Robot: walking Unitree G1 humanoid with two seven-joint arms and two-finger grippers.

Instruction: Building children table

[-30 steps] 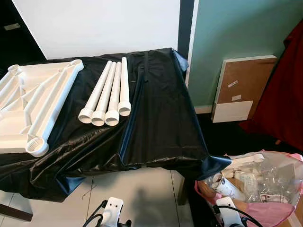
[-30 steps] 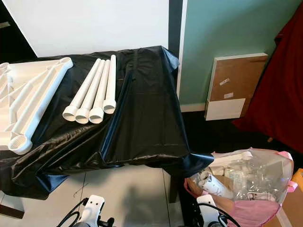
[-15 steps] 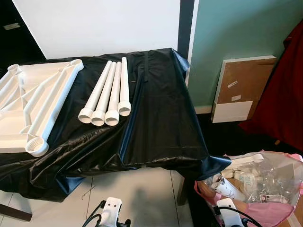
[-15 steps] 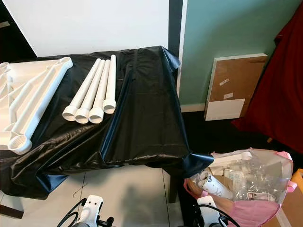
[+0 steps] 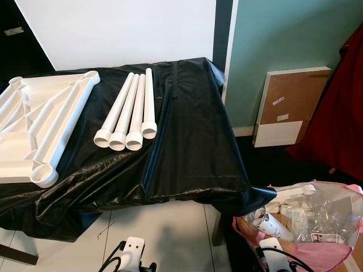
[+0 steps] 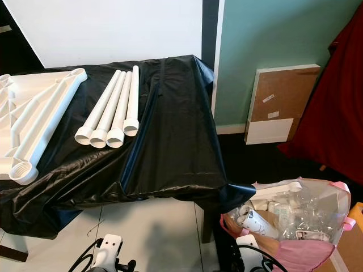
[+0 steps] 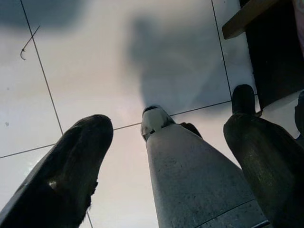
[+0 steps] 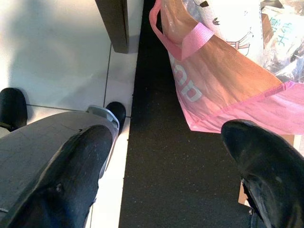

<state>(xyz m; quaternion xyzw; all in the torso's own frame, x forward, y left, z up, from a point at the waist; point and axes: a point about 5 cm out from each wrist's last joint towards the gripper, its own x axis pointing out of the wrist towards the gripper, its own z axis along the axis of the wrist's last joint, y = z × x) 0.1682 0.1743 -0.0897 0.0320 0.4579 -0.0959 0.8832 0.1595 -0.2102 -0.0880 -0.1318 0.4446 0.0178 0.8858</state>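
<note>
1. The left gripper (image 7: pixel 166 156) hangs low, pointing down at the pale floor tiles (image 7: pixel 95 71). Its jaws are wide apart and hold nothing.
2. The right gripper (image 8: pixel 175 175) also hangs low, over a dark mat (image 8: pixel 161 142) on the floor. Its jaws are wide apart and empty too. A pink bag (image 8: pixel 223 71) sits just beside it.
3. The job looks like it has not started yet. No part is picked up and no leg is screwed in.
4. The parts lie up on the worktop (image 5: pixel 193 141), which has a black sheet over it. This is well above and in front of both sets of jaws.
5. Four white legs (image 5: pixel 127 110) lie side by side, touching, near the middle of the worktop.
6. The white table top (image 5: pixel 39 124) lies upside down on the left end. A round hole (image 5: pixel 42 173) for a leg shows at its near corner.
7. Next, I think an arm must lift up and reach for one leg. The leg then has to go into a round hole and turn.
8. The left arm is nearer to the legs and the table top.
</note>
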